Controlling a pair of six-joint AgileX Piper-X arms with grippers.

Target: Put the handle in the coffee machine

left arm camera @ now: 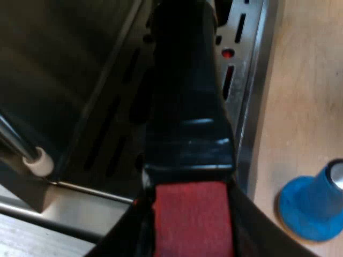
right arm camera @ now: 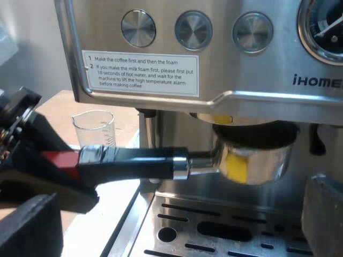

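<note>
Left wrist view: left gripper point(left arm camera: 188, 214) clamped on the holder point(left arm camera: 187, 123) by its handle, one black finger point(left arm camera: 122, 235) hard against each side of the red end point(left arm camera: 193, 219). The handle runs away from the camera over the slotted metal tray point(left arm camera: 252, 85). Past the tray's edge is the wooden table point(left arm camera: 305, 96). A blue tamper point(left arm camera: 313, 206) stands there, near the tray but apart from it. A metal rod with a white tip point(left arm camera: 38, 161) hangs by the tray's shadowed part. Where the holder's far end goes cannot be made out from here. Right wrist view supplies that. At the machine point(right arm camera: 241, 80) front, the holder's metal basket point(right arm camera: 252, 160) is held just below the brew head point(right arm camera: 254, 131) and a little to the right, rim not yet up against it. The handle lies level and sticks out sideways to the left gripper at its red end. Neither locked nor seated yet. This view also gives three round buttons point(right arm camera: 194, 29), a gauge point(right arm camera: 324, 27) and an instruction sticker point(right arm camera: 140, 73) on the front panel. Measuring glass point(right arm camera: 94, 128) upright on the table, beyond the handle. Right gripper point(right arm camera: 177, 225) low and near, in front of the tray, jaws wide with nothing held; the holder is well clear of them, farther in.
</note>
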